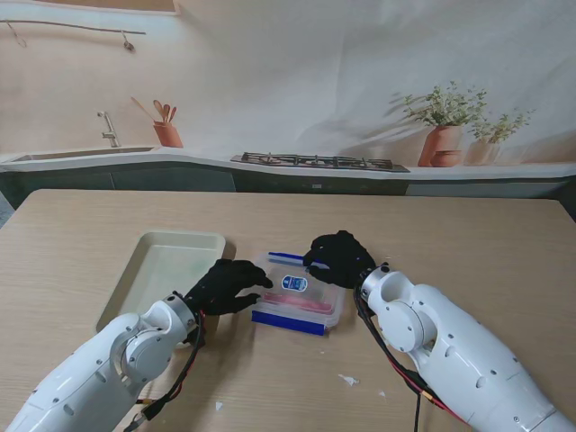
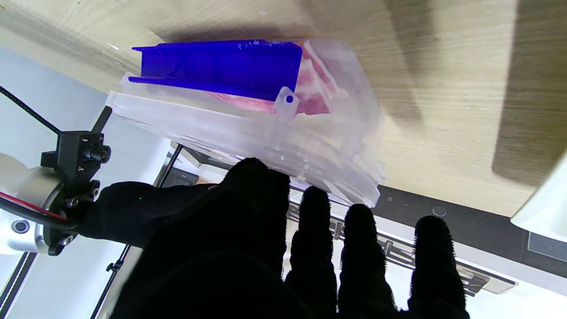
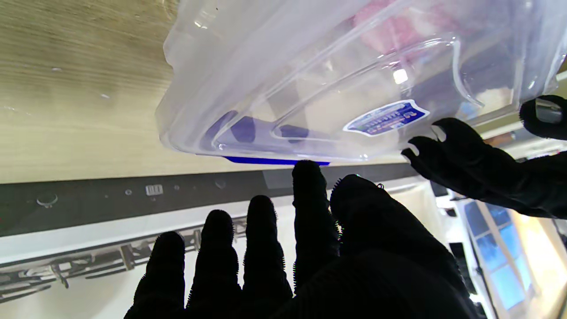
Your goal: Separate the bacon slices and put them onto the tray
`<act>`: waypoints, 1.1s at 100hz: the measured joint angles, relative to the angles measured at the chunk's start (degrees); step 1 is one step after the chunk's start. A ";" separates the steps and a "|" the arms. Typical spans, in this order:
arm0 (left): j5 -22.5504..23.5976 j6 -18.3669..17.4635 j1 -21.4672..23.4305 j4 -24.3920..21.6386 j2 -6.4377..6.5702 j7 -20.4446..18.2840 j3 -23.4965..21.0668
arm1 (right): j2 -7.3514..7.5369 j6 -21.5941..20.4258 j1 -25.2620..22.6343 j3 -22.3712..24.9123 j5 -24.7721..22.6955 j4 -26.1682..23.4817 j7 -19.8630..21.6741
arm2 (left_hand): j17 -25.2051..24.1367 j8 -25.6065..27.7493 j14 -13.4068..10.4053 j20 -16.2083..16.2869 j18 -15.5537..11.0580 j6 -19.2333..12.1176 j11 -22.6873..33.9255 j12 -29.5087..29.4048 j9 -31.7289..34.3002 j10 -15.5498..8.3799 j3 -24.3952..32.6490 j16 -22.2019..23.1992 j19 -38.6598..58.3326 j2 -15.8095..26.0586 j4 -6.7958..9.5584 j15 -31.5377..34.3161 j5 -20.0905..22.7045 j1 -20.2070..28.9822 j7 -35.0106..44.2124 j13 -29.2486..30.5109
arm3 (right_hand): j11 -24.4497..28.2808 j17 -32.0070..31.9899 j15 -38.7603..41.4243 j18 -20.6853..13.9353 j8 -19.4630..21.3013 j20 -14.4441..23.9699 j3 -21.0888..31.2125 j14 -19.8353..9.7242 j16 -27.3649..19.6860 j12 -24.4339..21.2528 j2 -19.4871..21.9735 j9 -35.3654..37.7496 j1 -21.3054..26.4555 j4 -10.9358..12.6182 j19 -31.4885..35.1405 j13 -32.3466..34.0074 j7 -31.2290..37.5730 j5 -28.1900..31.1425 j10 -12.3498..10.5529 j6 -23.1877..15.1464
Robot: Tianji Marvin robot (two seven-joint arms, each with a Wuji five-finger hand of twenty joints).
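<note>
A clear lidded box (image 1: 297, 301) with blue latches lies at the table's middle, with pink bacon (image 1: 301, 300) showing through its lid. The pale tray (image 1: 162, 270) sits just to its left and holds nothing I can see. My left hand (image 1: 225, 286) reaches the box's left edge with fingers spread and its thumb by the lid rim (image 2: 248, 150). My right hand (image 1: 340, 256) hovers over the box's far right corner. Its fingers (image 3: 305, 186) are apart, and the tips are at a blue latch (image 3: 274, 160). The bacon (image 2: 314, 97) lies behind a blue latch (image 2: 217, 66).
A few small white scraps (image 1: 349, 380) lie on the wood nearer to me than the box. A tray corner (image 2: 545, 208) shows beside my left hand. A printed kitchen backdrop stands beyond the table's far edge.
</note>
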 measured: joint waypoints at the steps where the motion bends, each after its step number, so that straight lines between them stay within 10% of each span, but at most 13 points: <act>1: 0.01 0.00 0.01 0.00 0.00 0.00 -0.01 | -0.02 0.08 0.08 -0.11 0.07 0.10 -0.04 | 0.00 -0.01 -0.01 0.00 0.00 -0.02 -0.09 0.00 0.00 0.00 0.00 0.00 0.00 0.01 0.00 0.00 0.00 -0.01 -0.06 0.00 | 0.00 0.00 0.00 0.00 0.00 0.03 0.04 0.00 0.00 0.00 0.00 -0.05 0.00 0.00 0.00 0.00 0.38 0.00 0.00 0.00; 110: 0.26 -0.17 -0.07 -0.01 0.07 -0.18 0.00 | -0.54 3.63 5.83 -5.86 -1.24 4.68 -0.66 | 0.00 -0.55 -0.06 -0.01 -0.01 -0.13 -0.32 0.00 0.00 0.00 0.00 -0.03 -0.01 0.09 0.00 -0.02 -0.03 -0.05 -0.21 0.01 | -0.22 -0.12 0.68 0.00 -0.28 0.35 3.62 0.00 0.43 -0.01 0.00 -2.32 -0.05 0.00 0.00 0.00 1.48 -2.07 0.00 -0.71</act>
